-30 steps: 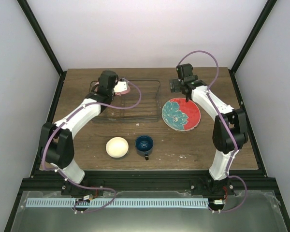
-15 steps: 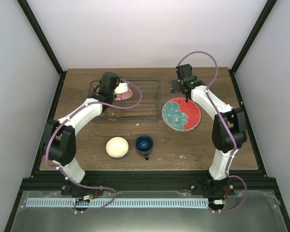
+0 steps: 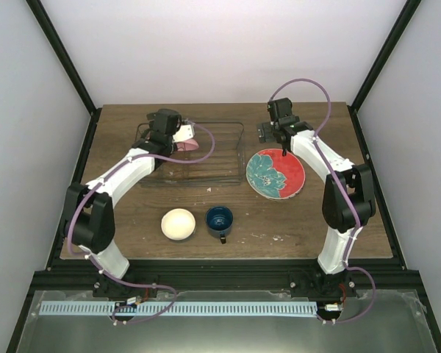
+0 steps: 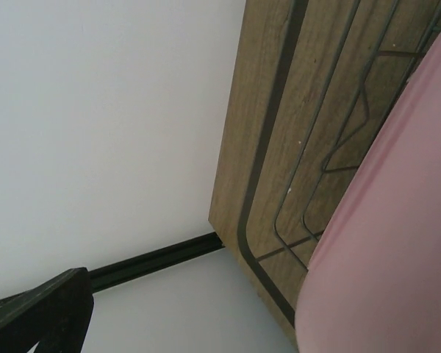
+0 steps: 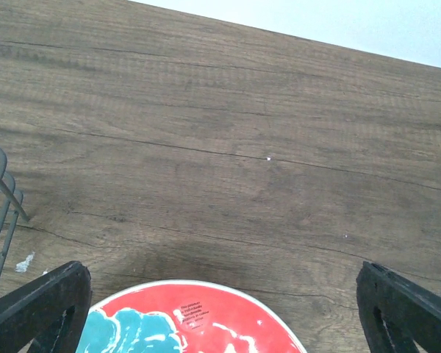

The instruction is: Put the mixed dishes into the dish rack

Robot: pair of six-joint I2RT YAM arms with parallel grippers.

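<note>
The dish rack [image 3: 222, 158] is only just getting started. The pink plate [image 3: 192, 143] is tipped up on edge in its back left part, and that's the only dish I can make out in there. My left gripper [image 3: 178, 135] is right beside it. In my left wrist view the plate fills the right side and hides one finger. The other finger [image 4: 44, 309] sits way out to the side with a clear gap to the plate, so I'd say those jaws are spread wide and not clamped on it. The red plate with the teal flowers [image 3: 275, 175] lies flat on the table [image 3: 316, 220] just right of the rack. My right gripper [image 3: 284, 145] hovers over its far rim with the jaws wide apart and nothing between them, so that one's not picked up yet. The cream bowl [image 3: 178, 223] and blue mug [image 3: 220, 219] sit side by side nearer my bases, well away from both grippers. I can't spot the striped plate anywhere. So call it one dish in and at least three to go.
</note>
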